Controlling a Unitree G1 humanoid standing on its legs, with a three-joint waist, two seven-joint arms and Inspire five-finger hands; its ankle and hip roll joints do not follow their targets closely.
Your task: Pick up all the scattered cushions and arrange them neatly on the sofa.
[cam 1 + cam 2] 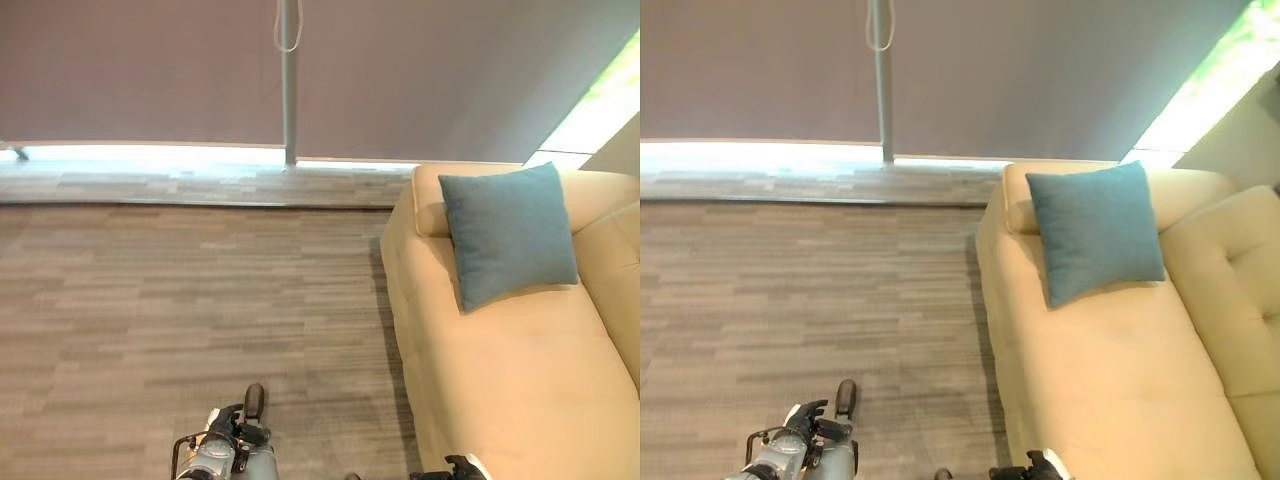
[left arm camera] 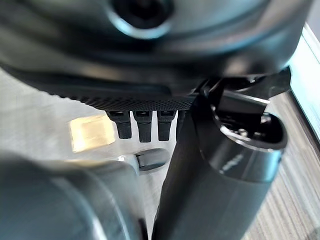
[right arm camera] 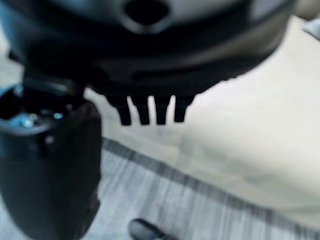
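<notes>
Item: square teal fabric cushion (image 1: 508, 235), propped tilted against the far armrest of the cream upholstered sofa (image 1: 520, 390), its lower edge resting on the seat. Both occupy the right of the scene.

Item: grey-brown striped carpet floor (image 1: 180, 300), covering the left and centre, running up to the sofa's front.

Item: grey roller blind (image 1: 140, 70) along the far wall, with a grey vertical post (image 1: 288, 90) at its middle and a white looped cord (image 1: 288, 30) hanging at the post's top (bright daylight shows in a strip below the blind).

Item: left hand (image 1: 250, 408), low at the near edge over the carpet, fingers (image 2: 142, 127) straight and relaxed, grasping nothing.

Item: right hand (image 3: 150, 107), at the near edge beside the sofa's front, fingers (image 3: 160, 112) straight, released, holding nothing (sofa upholstery and carpet lie past them).
</notes>
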